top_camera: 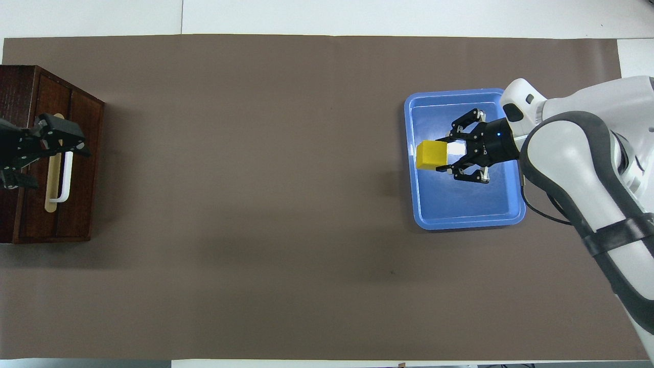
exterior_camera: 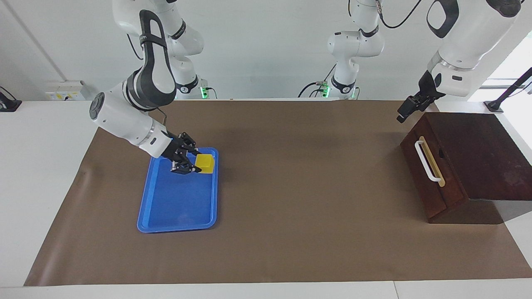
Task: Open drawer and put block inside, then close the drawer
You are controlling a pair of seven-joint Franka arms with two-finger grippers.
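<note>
No legible writing or labels on any item. Right gripper [exterior_camera: 194, 162] jaws clamped on the block [exterior_camera: 205, 163], held raised over the blue tray [exterior_camera: 178, 207]. Left gripper [exterior_camera: 402, 114] jaws spread wide, holding nothing, hanging over the closed drawer [exterior_camera: 430, 174] at the surface's left-arm end.

High facing camera across the table [exterior_camera: 266, 249], steep overhead opposite, both perhaps equally distant, sharing the whole tabletop.

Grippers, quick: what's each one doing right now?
Right gripper: shut on the yellow block, lifted over the blue tray.
Left gripper: open, empty, over the drawer.
</note>
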